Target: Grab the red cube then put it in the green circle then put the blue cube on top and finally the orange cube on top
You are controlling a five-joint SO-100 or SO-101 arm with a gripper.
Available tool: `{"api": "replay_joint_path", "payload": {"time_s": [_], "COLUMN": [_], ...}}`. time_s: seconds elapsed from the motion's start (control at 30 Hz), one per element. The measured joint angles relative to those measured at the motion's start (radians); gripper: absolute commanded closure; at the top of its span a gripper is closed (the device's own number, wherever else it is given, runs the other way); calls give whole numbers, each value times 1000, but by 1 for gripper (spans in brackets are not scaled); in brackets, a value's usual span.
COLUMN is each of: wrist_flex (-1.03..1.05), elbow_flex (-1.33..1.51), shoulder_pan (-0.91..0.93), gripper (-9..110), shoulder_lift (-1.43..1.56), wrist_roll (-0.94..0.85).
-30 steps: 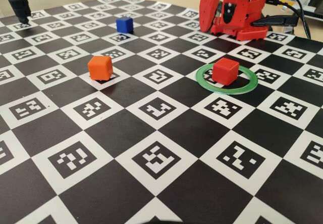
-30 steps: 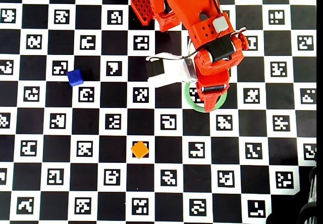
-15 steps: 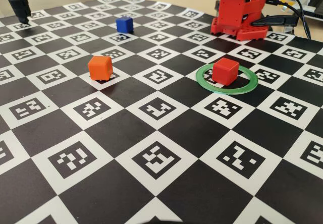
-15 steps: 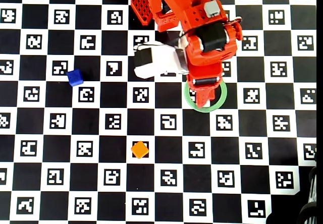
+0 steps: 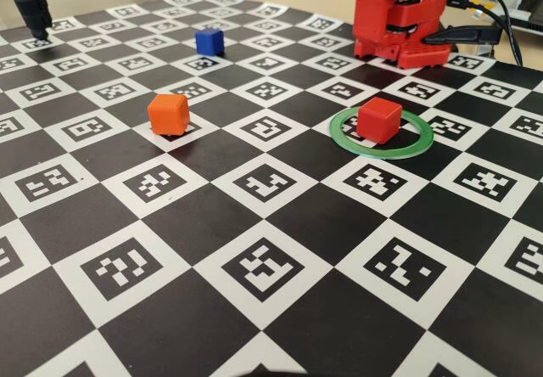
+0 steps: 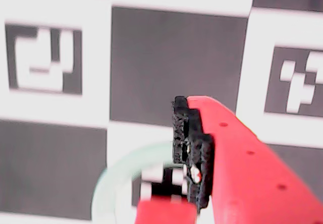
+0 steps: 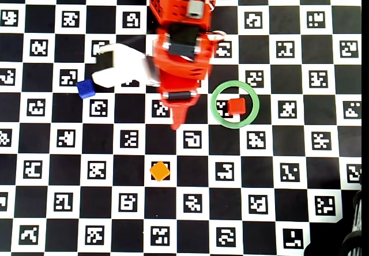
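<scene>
The red cube (image 7: 236, 105) sits inside the green circle (image 7: 215, 107). The end effector (image 7: 178, 120), its jaws together and empty, should open wide, drop squarely over the blue cube (image 7: 85, 88) (near the bench's left edge, overhead), then close.

Three cubes are on the checkered board, one of each colour. One red cube (image 5: 378, 120) sits inside the ring, right of centre in the fixed view. One orange cube (image 5: 168, 114) stands to the left, nearer the camera than the blue one. One blue cube (image 5: 209, 41) stands at the far side, left of the arm's base. In the overhead view the same three show: red (image 7: 236, 106), orange (image 7: 159, 170), blue (image 7: 85, 88).

There is one green circle (image 5: 409, 147), a flat ring lying on the board.

One red arm is in the scene, carrying one gripper (image 7: 177, 119). At the far left corner stands one black stand (image 5: 32, 8).
</scene>
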Motion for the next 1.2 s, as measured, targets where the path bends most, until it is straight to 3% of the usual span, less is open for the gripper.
{"api": "replay_joint_path", "payload": {"time_s": [0.43,0.8,1.2], "wrist_flex": [0,-28,-192], "elbow_flex": [-15,-21,54], "shoulder_pan": [360,474,574], "gripper": [60,55,54], "shoulder_lift": [-5,-121,-239], "wrist_roll": [-316,-538,-680]}}
